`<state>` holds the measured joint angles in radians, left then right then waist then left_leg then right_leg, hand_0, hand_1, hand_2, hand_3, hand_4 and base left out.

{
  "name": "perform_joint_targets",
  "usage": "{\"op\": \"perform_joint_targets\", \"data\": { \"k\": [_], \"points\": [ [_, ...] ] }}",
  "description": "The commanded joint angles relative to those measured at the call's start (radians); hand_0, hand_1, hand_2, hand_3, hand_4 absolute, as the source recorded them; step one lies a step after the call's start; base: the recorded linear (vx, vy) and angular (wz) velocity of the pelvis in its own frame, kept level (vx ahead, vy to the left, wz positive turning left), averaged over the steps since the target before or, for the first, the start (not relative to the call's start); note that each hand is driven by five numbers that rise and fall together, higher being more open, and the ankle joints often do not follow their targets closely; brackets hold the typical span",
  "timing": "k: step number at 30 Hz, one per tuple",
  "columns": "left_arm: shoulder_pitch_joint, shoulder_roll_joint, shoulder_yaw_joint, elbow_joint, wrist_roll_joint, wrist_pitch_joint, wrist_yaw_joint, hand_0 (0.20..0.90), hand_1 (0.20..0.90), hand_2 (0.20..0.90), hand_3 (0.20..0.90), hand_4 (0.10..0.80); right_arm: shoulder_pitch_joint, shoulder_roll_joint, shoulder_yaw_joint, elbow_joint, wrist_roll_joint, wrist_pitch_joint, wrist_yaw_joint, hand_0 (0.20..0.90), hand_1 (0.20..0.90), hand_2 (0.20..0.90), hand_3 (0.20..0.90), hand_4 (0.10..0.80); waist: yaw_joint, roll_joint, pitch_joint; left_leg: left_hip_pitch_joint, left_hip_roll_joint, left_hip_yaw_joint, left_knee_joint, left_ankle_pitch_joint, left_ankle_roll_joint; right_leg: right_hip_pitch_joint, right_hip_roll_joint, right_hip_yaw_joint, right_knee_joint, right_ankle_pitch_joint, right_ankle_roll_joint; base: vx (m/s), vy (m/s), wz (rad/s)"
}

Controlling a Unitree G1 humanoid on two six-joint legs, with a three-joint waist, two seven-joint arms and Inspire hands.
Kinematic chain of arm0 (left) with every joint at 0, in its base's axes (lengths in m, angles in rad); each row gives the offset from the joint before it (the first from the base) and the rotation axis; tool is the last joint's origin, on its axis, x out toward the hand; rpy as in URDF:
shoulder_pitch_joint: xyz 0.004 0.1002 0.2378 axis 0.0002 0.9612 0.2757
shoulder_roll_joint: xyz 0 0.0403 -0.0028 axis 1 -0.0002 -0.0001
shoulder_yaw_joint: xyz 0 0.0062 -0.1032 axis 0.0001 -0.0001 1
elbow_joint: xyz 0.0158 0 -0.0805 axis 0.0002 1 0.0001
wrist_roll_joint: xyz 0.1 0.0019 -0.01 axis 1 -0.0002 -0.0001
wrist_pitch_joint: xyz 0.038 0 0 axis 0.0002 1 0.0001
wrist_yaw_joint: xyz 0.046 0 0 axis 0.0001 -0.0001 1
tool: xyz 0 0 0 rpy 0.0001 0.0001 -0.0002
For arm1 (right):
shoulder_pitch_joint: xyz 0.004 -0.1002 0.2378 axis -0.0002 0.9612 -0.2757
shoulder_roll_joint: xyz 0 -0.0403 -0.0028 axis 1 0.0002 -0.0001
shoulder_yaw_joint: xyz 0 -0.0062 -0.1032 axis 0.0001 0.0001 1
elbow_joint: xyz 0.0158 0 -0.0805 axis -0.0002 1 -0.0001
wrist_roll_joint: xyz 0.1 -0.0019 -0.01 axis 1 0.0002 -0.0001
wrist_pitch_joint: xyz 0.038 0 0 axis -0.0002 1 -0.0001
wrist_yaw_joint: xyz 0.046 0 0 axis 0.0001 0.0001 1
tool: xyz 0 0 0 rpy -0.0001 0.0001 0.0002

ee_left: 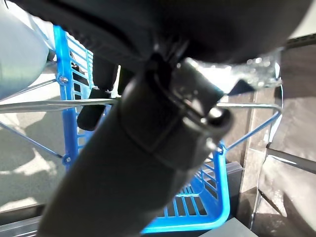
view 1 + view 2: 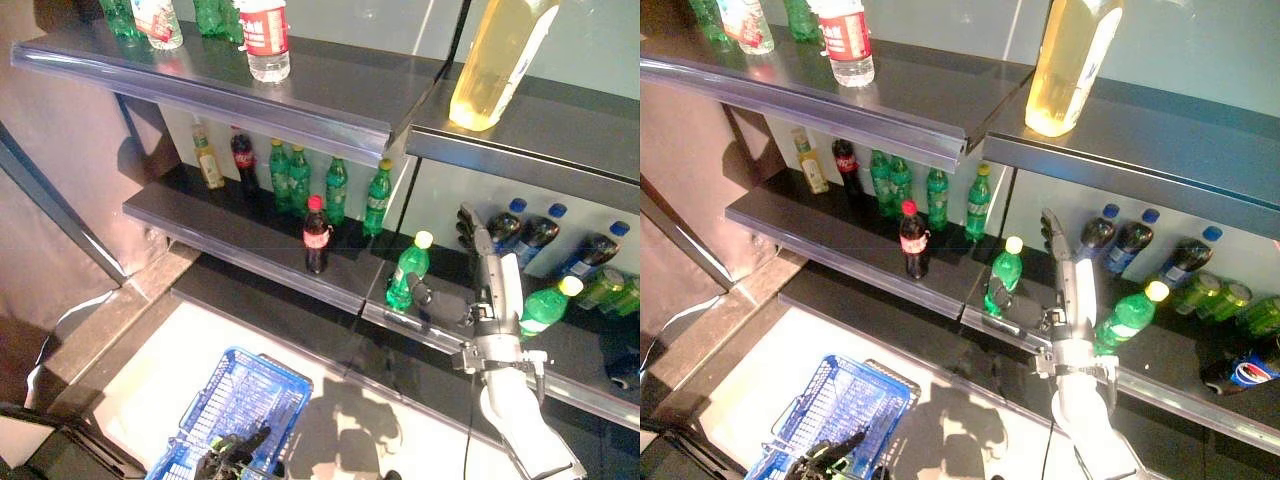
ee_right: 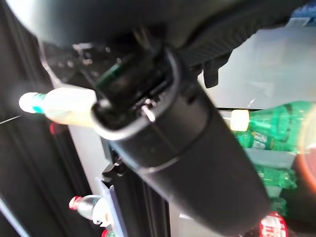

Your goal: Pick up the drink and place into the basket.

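The right robot hand (image 2: pixel 478 245) reaches into the lower shelf (image 2: pixel 250 240) with its fingers stretched out straight and apart, and it holds nothing. Its thumb (image 2: pixel 420 291) points sideways toward a green bottle with a pale yellow cap (image 2: pixel 407 270), which stands upright just beside the thumb on the left side of this robot hand; whether they touch cannot be told. On the other side of the robot hand, close to the wrist, leans a second green bottle with a yellow cap (image 2: pixel 544 306). Just past the fingertips stand dark bottles with blue caps (image 2: pixel 520 230), at the back of the shelf.

Further to the left of the right robot hand, a cola bottle with a red cap (image 2: pixel 316 236) stands alone near the front edge of the shelf, and behind it there is a row of green bottles (image 2: pixel 330 185). On the top shelf (image 2: pixel 330 95), above the robot hand, stands a big bottle of yellow drink (image 2: pixel 495 60), and further left a clear water bottle with a red label (image 2: pixel 266 40).

The left robot hand (image 2: pixel 232 455) is low, at the near rim of the blue basket (image 2: pixel 245 400), which hangs above the floor. Its fingers seem to be curled around the wire handle (image 1: pixel 64 102) of the basket.
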<state>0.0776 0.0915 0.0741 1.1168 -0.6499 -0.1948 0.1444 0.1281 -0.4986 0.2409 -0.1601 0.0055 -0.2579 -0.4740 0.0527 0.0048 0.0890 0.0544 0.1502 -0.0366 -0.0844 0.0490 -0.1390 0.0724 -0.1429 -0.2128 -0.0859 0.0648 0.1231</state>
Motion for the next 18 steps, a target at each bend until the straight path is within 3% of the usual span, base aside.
{"op": "perform_joint_targets", "data": {
  "k": [1,18],
  "points": [
    [0.061,0.042,-0.08,-0.001,0.058,-0.066,0.024,0.3,0.3,0.3,0.2,0.1,-0.081,-0.002,-0.009,-0.089,0.04,-0.056,-0.027,0.9,0.9,0.9,0.9,0.8,0.024,0.008,0.006,-0.051,0.007,-0.006,0.032,0.02,0.031,-0.001,-0.054,-0.013,0.1,-0.071,-0.015,0.012,0.046,0.0],
    [0.074,0.037,-0.197,-0.08,-0.011,-0.095,0.028,0.3,0.3,0.3,0.2,0.1,-0.121,0.035,0.01,-0.057,0.062,-0.074,-0.269,0.9,0.9,0.9,0.9,0.8,0.039,0.036,0.129,-0.144,-0.046,-0.062,0.171,-0.01,0.045,-0.093,-0.074,-0.012,0.242,-0.11,-0.036,0.004,0.045,0.02]
  ]
}}
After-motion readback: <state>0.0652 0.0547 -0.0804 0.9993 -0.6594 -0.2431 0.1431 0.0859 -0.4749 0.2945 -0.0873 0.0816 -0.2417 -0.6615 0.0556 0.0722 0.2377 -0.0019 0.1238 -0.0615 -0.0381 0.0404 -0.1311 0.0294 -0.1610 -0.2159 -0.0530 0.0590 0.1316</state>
